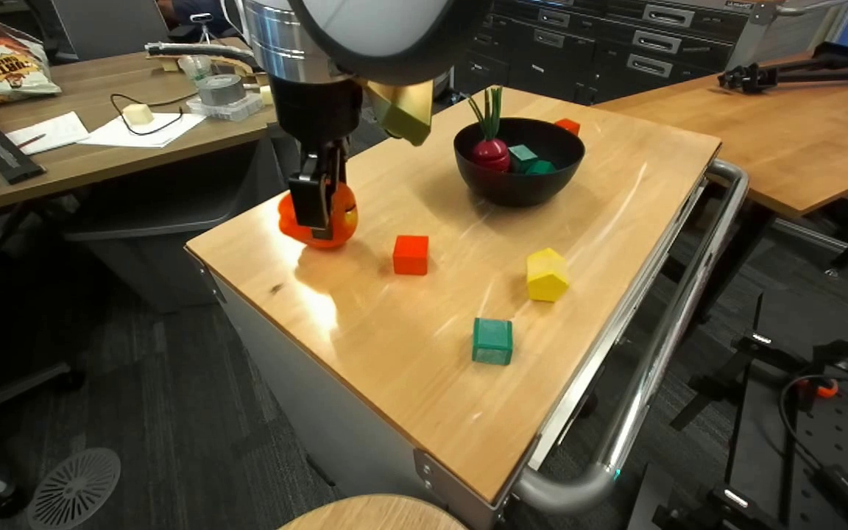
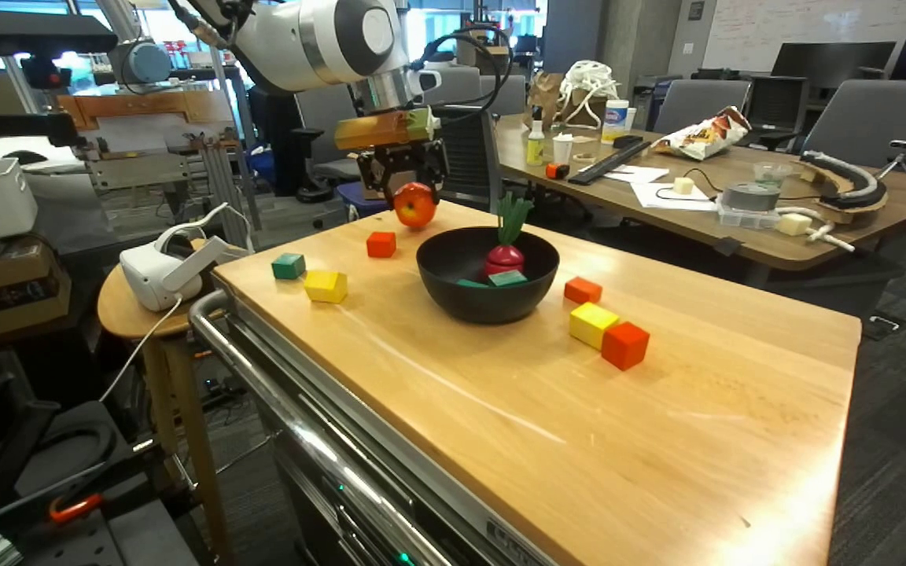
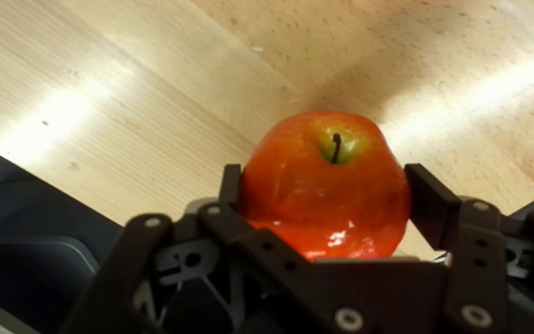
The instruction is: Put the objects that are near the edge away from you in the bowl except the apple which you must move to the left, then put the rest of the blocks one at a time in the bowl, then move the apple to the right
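My gripper (image 3: 325,185) is shut on the apple (image 3: 336,208), with a dark pad against each side of it. In an exterior view the apple (image 2: 415,206) hangs at or just above the table's far edge; I cannot tell whether it touches the wood. The black bowl (image 2: 461,291) holds the dark red toy fruit (image 2: 505,261) with its tall green stalk, and green blocks (image 1: 523,156). Between bowl and apple lies a red block (image 1: 411,255). Close by are a yellow block (image 1: 547,275) and a green block (image 1: 492,341).
To the right of the bowl, in an exterior view, sit a small red block (image 2: 583,289), a yellow block (image 2: 594,325) and a larger red block (image 2: 624,345). A metal handle (image 1: 652,390) runs along one side of the cart. A stool (image 2: 119,306) with a white headset (image 2: 158,271) stands beside it.
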`<state>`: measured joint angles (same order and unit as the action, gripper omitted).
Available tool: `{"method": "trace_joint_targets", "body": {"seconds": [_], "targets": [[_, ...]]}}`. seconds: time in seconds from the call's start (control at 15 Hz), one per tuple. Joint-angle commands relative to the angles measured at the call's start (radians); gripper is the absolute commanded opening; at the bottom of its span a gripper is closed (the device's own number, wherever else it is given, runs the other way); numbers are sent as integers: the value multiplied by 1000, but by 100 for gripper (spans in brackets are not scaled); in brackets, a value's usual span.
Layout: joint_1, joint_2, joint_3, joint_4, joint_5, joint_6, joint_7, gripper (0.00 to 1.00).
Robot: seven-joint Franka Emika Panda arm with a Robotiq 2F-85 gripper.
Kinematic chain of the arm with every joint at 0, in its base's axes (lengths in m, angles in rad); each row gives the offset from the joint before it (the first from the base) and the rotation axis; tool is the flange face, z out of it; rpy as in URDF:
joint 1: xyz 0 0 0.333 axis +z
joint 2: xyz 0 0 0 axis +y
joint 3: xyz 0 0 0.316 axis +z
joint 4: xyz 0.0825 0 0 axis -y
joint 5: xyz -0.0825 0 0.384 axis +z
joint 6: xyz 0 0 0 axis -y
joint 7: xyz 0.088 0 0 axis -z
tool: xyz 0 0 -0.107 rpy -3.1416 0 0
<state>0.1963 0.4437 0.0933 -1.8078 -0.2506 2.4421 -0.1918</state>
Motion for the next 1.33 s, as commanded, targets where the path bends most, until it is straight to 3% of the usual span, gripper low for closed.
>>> {"method": "trace_joint_targets", "body": {"seconds": [0.0,0.13,0.53,0.93,1.0,1.27], "targets": [[15,21,1,46,-18,-25,28,89],[15,16,-1,48,-14,-26,34,100],[-3,-96,-14,10,-15,-11,55,99],[-64,-250,-119,-87,-139,-97,123,100],[-58,-186,-81,-17,-89,-95,99,100],[-92,-221,-106,-63,-121,-101,99,100]]}}
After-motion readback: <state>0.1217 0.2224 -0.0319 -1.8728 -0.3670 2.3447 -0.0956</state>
